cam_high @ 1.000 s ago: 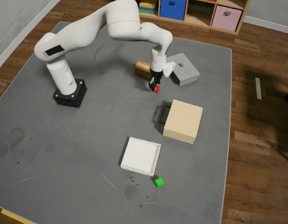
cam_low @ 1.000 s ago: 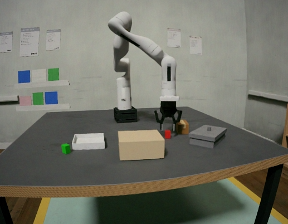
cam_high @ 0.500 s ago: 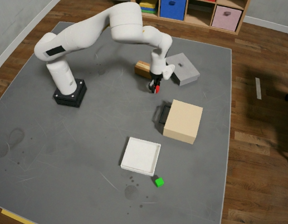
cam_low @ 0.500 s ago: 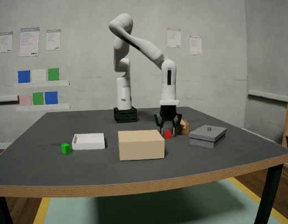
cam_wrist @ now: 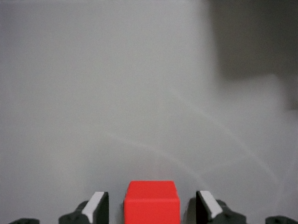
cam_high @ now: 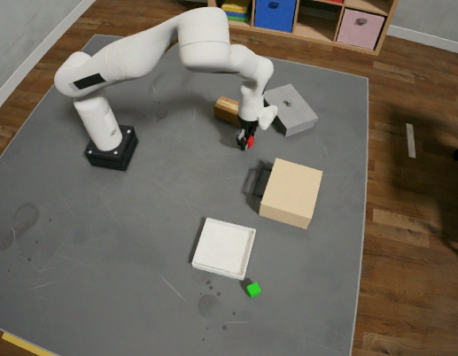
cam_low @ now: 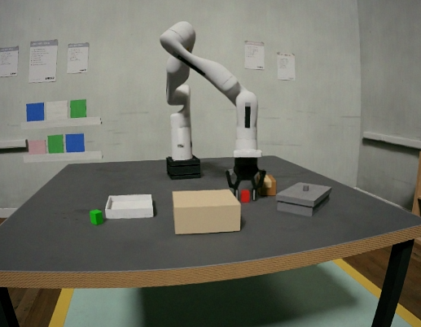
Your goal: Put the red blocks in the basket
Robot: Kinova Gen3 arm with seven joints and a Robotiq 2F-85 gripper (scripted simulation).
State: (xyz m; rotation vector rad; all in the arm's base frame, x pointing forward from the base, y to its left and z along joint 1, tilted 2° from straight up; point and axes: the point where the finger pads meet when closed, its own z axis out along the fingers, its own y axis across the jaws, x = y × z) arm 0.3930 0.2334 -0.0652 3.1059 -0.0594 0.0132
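A red block (cam_high: 251, 142) sits on the grey table between the metal box and the light wooden cabinet. My gripper (cam_high: 245, 141) is lowered over it, open, one finger on each side. In the wrist view the red block (cam_wrist: 151, 201) lies between the fingertips with a gap on both sides. It also shows in the exterior view (cam_low: 245, 195). The white basket (cam_high: 224, 253) is empty at the front. The cabinet (cam_high: 292, 192) has its dark drawer (cam_high: 259, 180) pulled out a little. The metal box (cam_high: 290, 109) has its lid on top.
A brown wooden block (cam_high: 226, 110) lies just behind my gripper. A green block (cam_high: 253, 290) lies by the basket's front corner. The arm's base (cam_high: 111, 148) stands at the left. The lid looks slightly askew on the metal box in the exterior view (cam_low: 304, 198).
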